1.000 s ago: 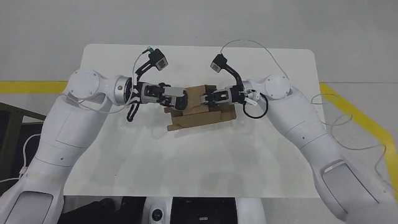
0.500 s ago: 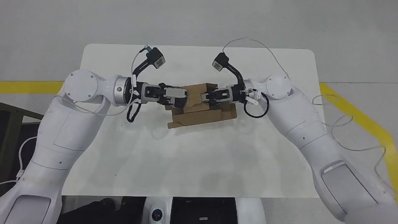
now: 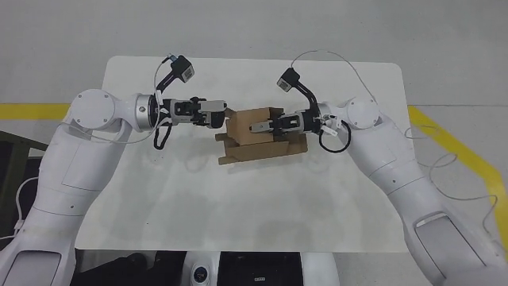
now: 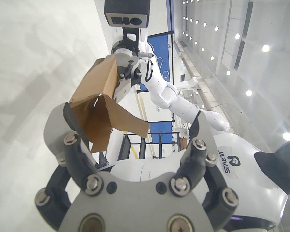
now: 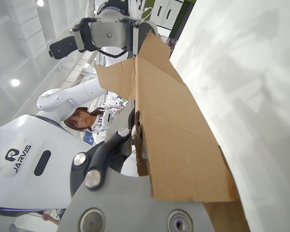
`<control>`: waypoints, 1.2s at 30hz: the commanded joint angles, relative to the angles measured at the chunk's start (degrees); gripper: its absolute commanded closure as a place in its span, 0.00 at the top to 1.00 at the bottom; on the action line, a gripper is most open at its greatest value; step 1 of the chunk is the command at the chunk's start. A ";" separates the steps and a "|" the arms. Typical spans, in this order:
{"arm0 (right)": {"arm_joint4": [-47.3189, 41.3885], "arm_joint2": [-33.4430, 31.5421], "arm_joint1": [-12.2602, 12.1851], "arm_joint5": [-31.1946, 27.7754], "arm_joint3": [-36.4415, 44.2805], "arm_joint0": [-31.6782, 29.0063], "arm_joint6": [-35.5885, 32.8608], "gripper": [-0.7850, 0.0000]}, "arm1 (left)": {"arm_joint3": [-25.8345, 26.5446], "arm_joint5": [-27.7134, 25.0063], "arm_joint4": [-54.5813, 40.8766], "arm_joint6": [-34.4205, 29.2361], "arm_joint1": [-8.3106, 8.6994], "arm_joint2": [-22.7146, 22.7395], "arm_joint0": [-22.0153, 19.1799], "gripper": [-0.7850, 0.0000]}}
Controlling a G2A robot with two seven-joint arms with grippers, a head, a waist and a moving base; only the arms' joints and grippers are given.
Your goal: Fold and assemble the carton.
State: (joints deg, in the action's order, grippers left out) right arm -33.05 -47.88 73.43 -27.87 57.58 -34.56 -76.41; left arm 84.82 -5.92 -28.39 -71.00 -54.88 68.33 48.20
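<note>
Top view: right gripper [image 3: 264,126] was closed on a raised wall of the carton [image 3: 258,141], reaching in from the carton's right end. Right wrist view, same story: one finger [image 5: 122,131] pressed against the cardboard panel, the other hidden behind it. Left gripper [image 3: 216,117] was spread wide at the carton's left edge, gripping nothing. In the left wrist view one of its pads [image 4: 71,119] was just touching the edge of a loose flap, while the other finger stood well clear in the air.

Carton was brown cardboard, half-formed. It had a boxy raised part near the grippers and a flatter stretch lying toward the robot. Flaps at the left end hung open and creased. It sat between the two grippers, near the middle of the white table [image 3: 357,199], angled slightly across it.
</note>
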 commanded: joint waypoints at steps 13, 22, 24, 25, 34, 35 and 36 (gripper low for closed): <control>-1.27 3.81 1.94 1.07 2.36 -0.04 -1.07 0.00 | -0.05 0.85 -1.85 -0.44 -0.25 -0.47 -0.67 1.00; -1.41 4.54 2.72 1.00 1.08 0.92 -1.01 0.00 | 0.49 0.94 -3.01 -1.73 -0.45 -1.21 -0.89 1.00; -1.36 4.54 2.80 0.99 0.94 1.05 -1.00 0.00 | 0.50 0.92 -3.20 -1.84 -0.49 -1.28 -0.98 1.00; -1.36 4.53 2.83 1.00 0.86 1.07 -1.01 0.00 | 0.49 0.84 -3.09 -1.84 -0.50 -1.30 -1.05 1.00; -0.76 2.49 2.34 0.23 -0.45 1.09 -0.23 0.00 | -0.10 -0.05 0.26 0.46 -0.14 0.34 -1.21 1.00; -0.64 1.98 2.20 -0.03 -0.74 1.06 0.03 0.00 | -0.02 -0.05 0.39 0.67 -0.07 0.67 -1.08 1.00; -0.52 1.49 2.06 -0.23 -0.93 1.01 0.23 0.00 | 0.11 -0.04 0.49 0.81 -0.01 0.95 -0.93 1.00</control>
State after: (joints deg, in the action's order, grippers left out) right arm -33.70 -45.81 75.65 -27.87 56.89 -33.50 -76.41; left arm 84.77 -5.97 -28.01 -70.38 -54.97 68.94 47.09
